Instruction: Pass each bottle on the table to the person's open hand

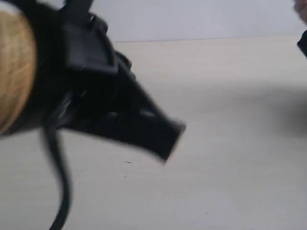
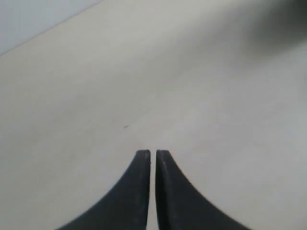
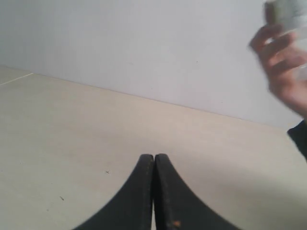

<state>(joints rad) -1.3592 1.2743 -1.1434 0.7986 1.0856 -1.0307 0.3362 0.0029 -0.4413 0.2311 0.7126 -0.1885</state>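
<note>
No bottle stands on the pale beige table (image 1: 230, 143) in any view. In the right wrist view a person's hand (image 3: 283, 67) is raised at the far side, holding a pale, blurred bottle (image 3: 288, 14) whose label I cannot read. My right gripper (image 3: 154, 156) is shut and empty, high over the table (image 3: 72, 124). My left gripper (image 2: 152, 152) is shut too, a thin slit between its fingers and nothing in it, above bare table (image 2: 96, 96). In the exterior view the left arm and gripper (image 1: 169, 139) fill the left side, blurred. The right gripper is out of that view.
A pale wall (image 3: 144, 43) rises behind the table's far edge. At the exterior view's right edge show a pinkish bit of hand (image 1: 302, 9) and a dark sleeve (image 1: 303, 44). A black cable (image 1: 60, 182) hangs from the left arm.
</note>
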